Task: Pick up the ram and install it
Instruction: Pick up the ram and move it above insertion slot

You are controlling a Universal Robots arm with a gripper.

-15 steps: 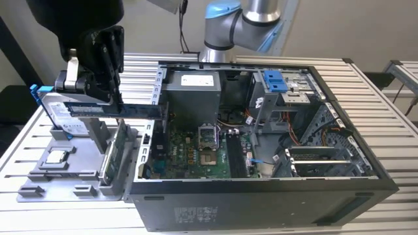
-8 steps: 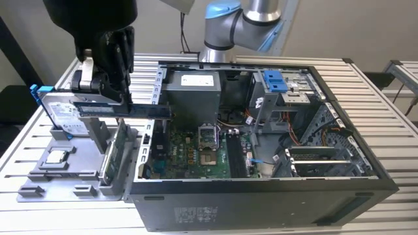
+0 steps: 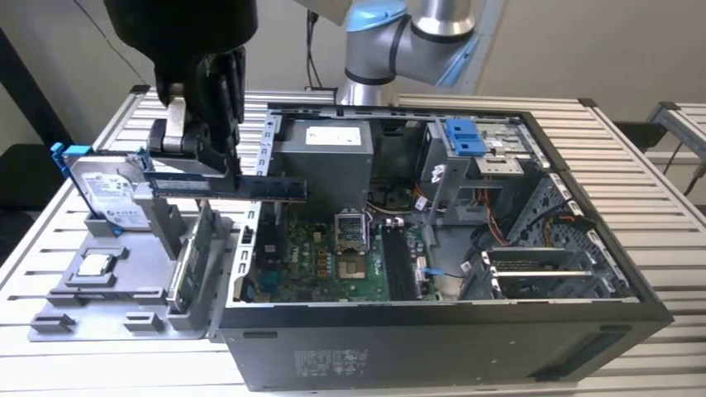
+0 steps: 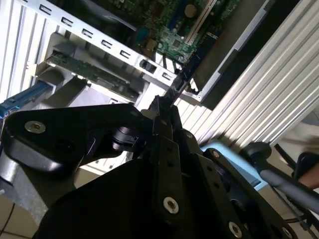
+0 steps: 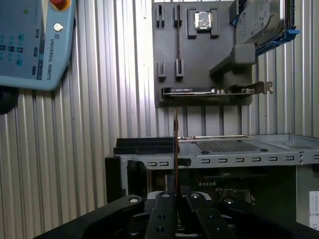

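Ram [image 3: 270, 189] pinched in gripper [image 3: 204, 169], hanging over case [image 3: 441, 347] side wall; carry step, not seated, reckon I need it squared to motherboard [image 3: 320, 265]

wall [image 3: 596, 50]: pale beige | table [image 3: 673, 240]: ribbed aluminium slats, unevenly lit

Up at the far side is the arm [image 3: 411, 29]: smooth silver-grey tubing and fat rounded joints, with caps [image 3: 375, 15] in pale blue. Down to the gripper [image 3: 201, 169] now, and it's matt black nearly all over, with a bulky housing on top and flat hinged links beneath. There's a silver-grey piece [image 3: 165, 136] on the exterior view's left. In both wrist views the linkage bars [image 5: 159, 219] look chunky and angular, studded with round silver screw heads [image 4: 170, 204] sunk into the black. A round black pivot [image 4: 122, 134] sits between two links.
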